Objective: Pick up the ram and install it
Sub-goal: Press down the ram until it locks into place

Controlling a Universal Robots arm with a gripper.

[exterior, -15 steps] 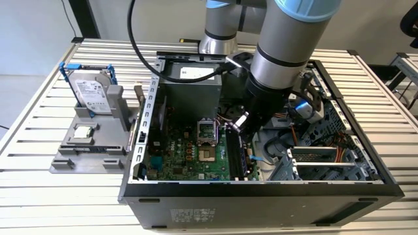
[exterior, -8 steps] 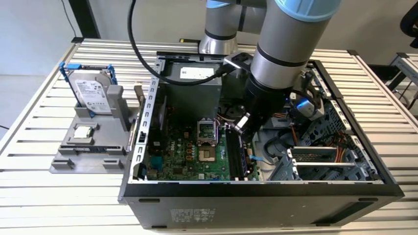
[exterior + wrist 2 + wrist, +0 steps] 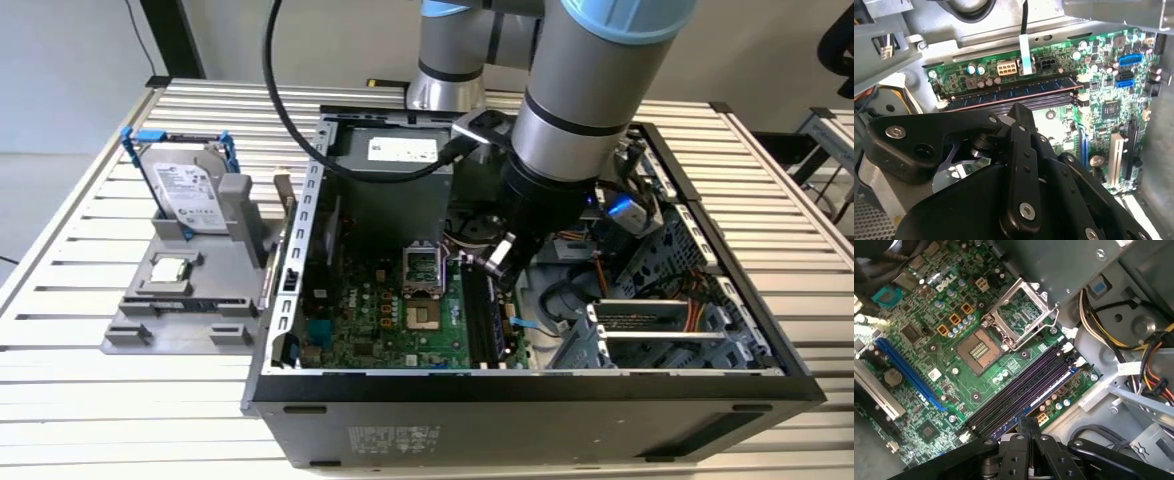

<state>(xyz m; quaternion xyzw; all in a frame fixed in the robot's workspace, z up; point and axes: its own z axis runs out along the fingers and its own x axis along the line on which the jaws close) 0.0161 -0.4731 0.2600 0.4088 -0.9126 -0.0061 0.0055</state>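
The ram (image 3: 1009, 94) is a long dark blue-black stick lying along the outermost of the motherboard's long black slots (image 3: 1019, 390). In the first wrist view the ram (image 3: 1004, 429) shows as a blue edge beside the slots. My gripper (image 3: 497, 262) hangs inside the open computer case, just above the slots. Its fingers (image 3: 1021, 125) stand pressed together, and the gripper (image 3: 1029, 421) is shut with nothing visible between them. The fingertips are close to the ram; I cannot tell whether they touch it.
A silver hard drive in a blue frame (image 3: 187, 190) and a small square chip (image 3: 170, 270) sit on a grey stand at the exterior view's left. The open processor socket (image 3: 422, 265), yellow and black cables (image 3: 1104, 330) and the drive cage (image 3: 654, 322) crowd the case (image 3: 534, 395).
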